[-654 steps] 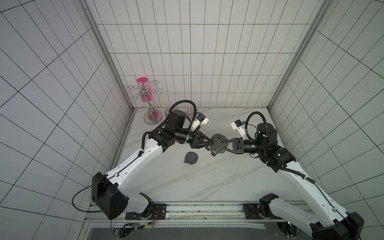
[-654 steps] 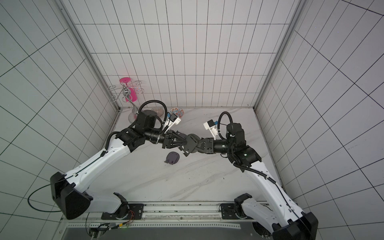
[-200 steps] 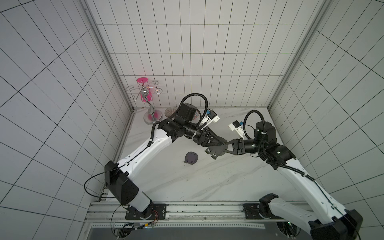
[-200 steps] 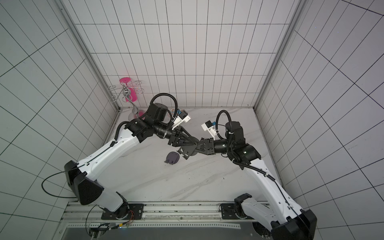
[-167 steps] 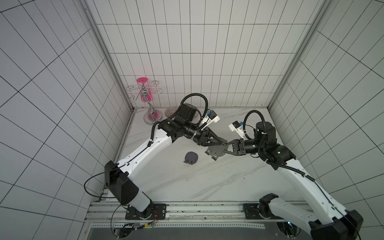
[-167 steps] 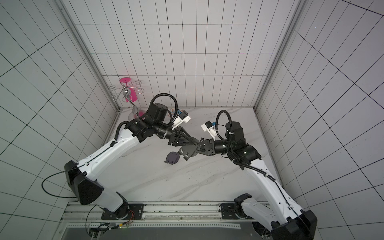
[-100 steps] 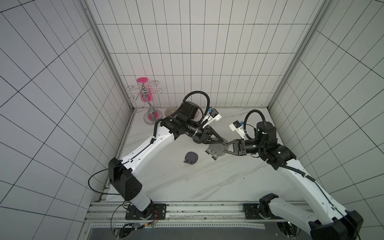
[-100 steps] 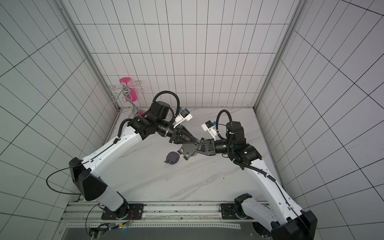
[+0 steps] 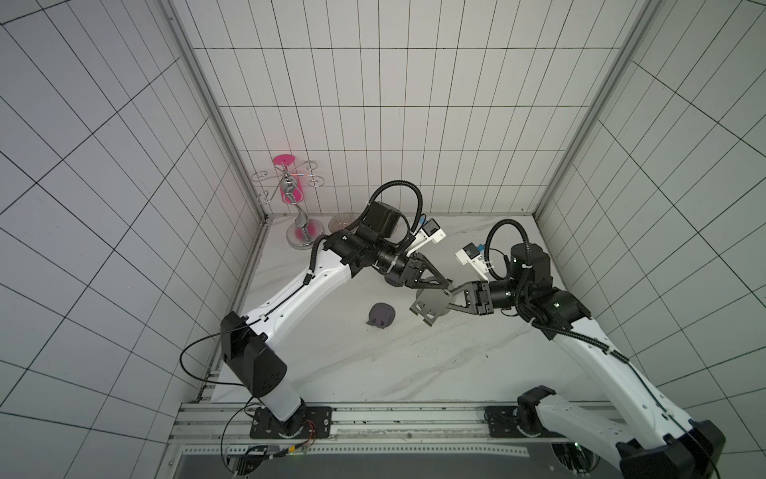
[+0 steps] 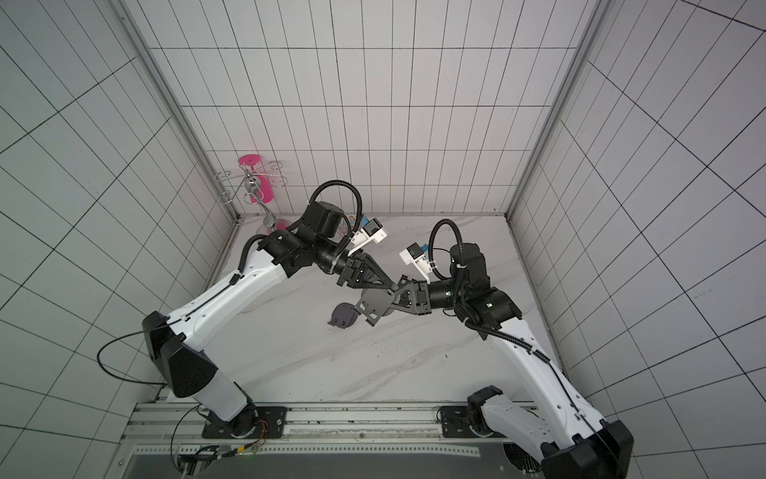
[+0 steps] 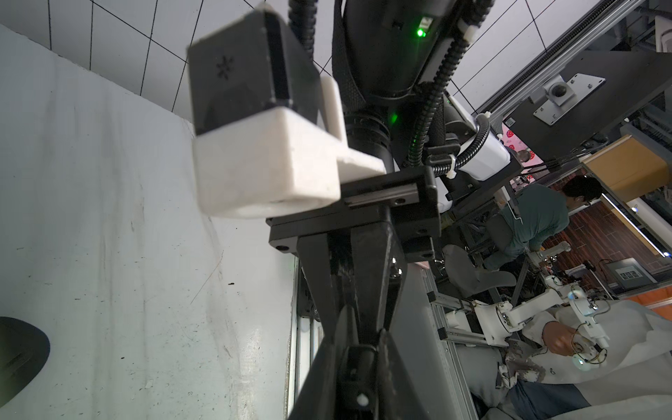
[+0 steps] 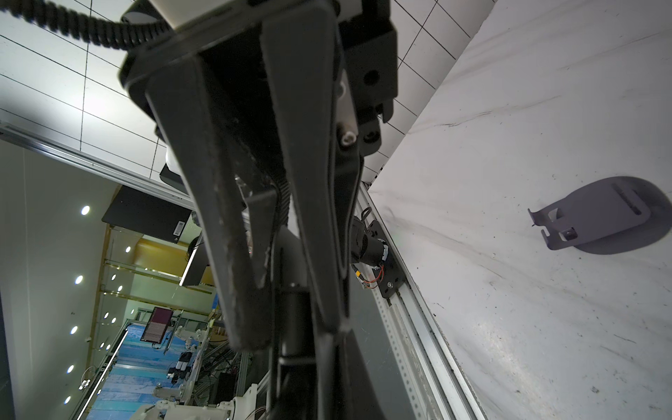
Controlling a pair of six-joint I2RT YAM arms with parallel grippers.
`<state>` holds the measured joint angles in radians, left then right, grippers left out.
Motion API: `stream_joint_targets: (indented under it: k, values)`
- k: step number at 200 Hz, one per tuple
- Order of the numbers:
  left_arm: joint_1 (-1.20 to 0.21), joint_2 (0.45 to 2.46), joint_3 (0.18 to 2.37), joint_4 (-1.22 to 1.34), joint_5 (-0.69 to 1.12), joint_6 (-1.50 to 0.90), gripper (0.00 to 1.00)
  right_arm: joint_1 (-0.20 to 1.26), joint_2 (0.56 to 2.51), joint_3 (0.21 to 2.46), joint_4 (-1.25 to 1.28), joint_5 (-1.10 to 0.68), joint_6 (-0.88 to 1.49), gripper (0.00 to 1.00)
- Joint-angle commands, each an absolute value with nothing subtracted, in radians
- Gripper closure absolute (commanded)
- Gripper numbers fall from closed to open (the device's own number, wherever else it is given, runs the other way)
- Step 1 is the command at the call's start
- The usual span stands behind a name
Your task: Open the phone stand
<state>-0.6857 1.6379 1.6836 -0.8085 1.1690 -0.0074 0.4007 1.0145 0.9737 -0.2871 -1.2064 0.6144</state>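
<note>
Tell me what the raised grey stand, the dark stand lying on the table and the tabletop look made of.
Raised stand: thin rigid sheet, matte grey, cut slots; painted metal or plastic, unclear. Dark stand: same thin bent sheet, matte charcoal, curled lip; likely coated metal. Tabletop: white with grey veins, faint sheen; marble or marble-look laminate.

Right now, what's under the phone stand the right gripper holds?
The phone stand hangs above marble table. A darker stand-like piece lies beside that spot, apparently not under it. Straight below is covered by the stand in both top views.
</note>
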Motion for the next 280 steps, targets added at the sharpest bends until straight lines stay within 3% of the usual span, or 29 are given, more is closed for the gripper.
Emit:
stream_joint_targets:
  k: [1, 8, 18, 38, 62, 78, 99, 126, 252, 280]
  values:
    - [-0.724, 1.633, 1.651, -0.833, 1.073, 0.107, 0.97, 0.394, 1.02, 1.038, -0.245, -1.202, 0.714, 1.0]
    - [-0.723, 1.626, 1.645, -0.833, 1.066, 0.109, 0.94, 0.393, 1.019, 1.044, -0.245, -1.206, 0.718, 1.0]
    - [-0.724, 1.62, 1.639, -0.834, 1.056, 0.112, 0.8, 0.39, 1.022, 1.053, -0.246, -1.214, 0.727, 1.0]
    - [-0.723, 1.608, 1.629, -0.84, 1.048, 0.118, 0.68, 0.382, 1.034, 1.069, -0.256, -1.233, 0.735, 1.0]
    - [-0.723, 1.59, 1.606, -0.842, 1.045, 0.127, 0.66, 0.368, 1.061, 1.091, -0.33, -1.241, 0.7, 1.0]
    - [-0.724, 1.582, 1.592, -0.838, 1.045, 0.131, 0.71, 0.365, 1.081, 1.113, -0.395, -1.241, 0.655, 1.0]
    - [-0.724, 1.585, 1.582, -0.831, 1.056, 0.131, 0.89, 0.365, 1.097, 1.134, -0.426, -1.242, 0.631, 1.0]
    - [-0.724, 1.595, 1.583, -0.83, 1.076, 0.136, 1.0, 0.364, 1.128, 1.159, -0.442, -1.25, 0.62, 1.0]
    - [-0.691, 1.521, 1.525, -0.604, 1.138, -0.016, 1.0, 0.333, 1.297, 1.161, -0.446, -1.241, 0.632, 1.0]
    - [-0.665, 1.485, 1.478, -0.456, 1.179, -0.123, 1.0, 0.331, 1.313, 1.168, -0.444, -1.24, 0.627, 1.0]
